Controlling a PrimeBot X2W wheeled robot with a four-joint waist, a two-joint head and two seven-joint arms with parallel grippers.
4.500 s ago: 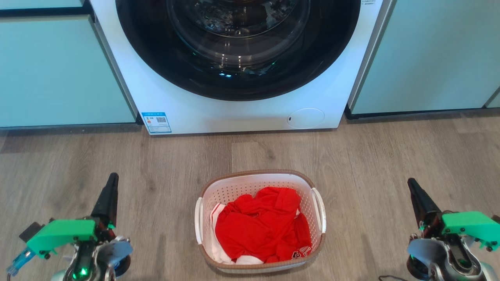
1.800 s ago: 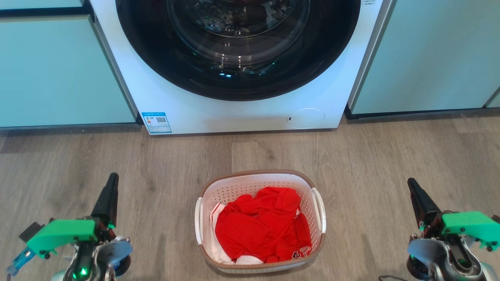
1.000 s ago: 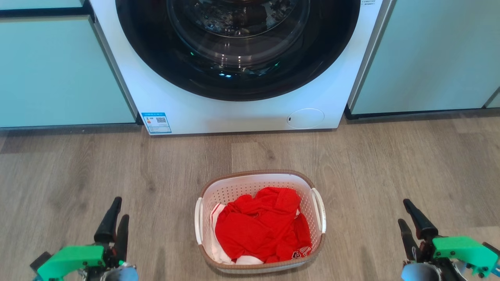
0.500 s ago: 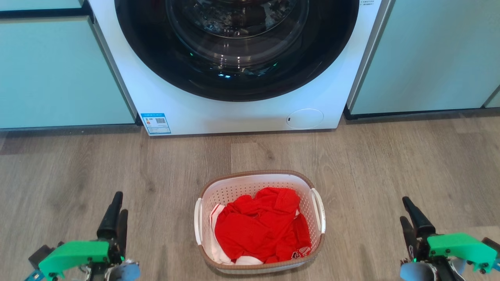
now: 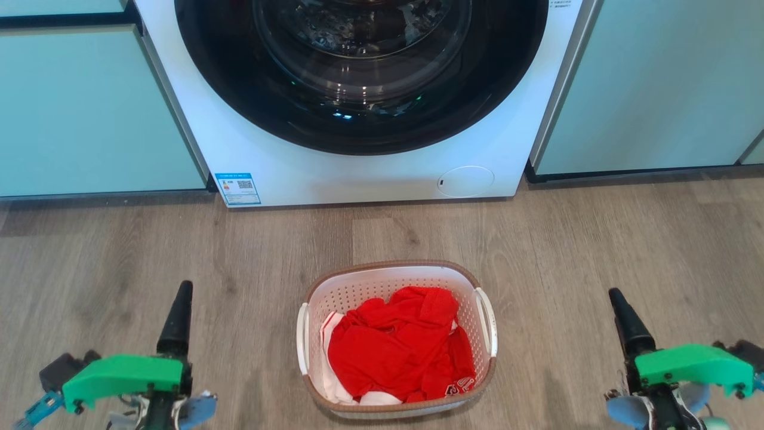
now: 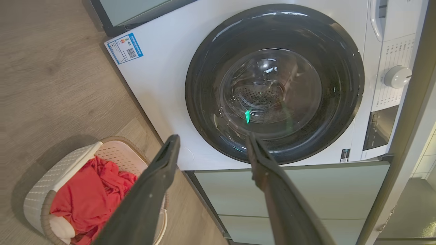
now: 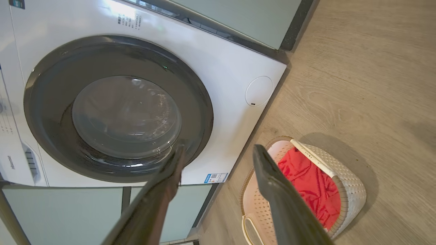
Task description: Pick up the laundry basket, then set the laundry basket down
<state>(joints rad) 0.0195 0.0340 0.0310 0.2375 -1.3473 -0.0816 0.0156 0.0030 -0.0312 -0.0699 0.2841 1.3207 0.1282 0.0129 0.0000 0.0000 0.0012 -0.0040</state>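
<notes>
The left gripper (image 5: 182,295) is hovering high over the wooden floor (image 5: 107,251) with its 2 dark fingers spread apart and gripping nothing. To its right, the laundry basket (image 5: 394,263) is sitting on the floor in front of the washer (image 5: 358,176), holding a crumpled red garment (image 5: 400,346). Its 2 white handles, left (image 5: 302,337) and right (image 5: 489,325), are facing outward, 1 toward each arm. The right gripper (image 5: 618,301) is likewise hanging parted and empty. The basket is lying between the 2 grippers, well apart from both and about equally near each, so each arm is likely needing to swing inward to its own handle.
</notes>
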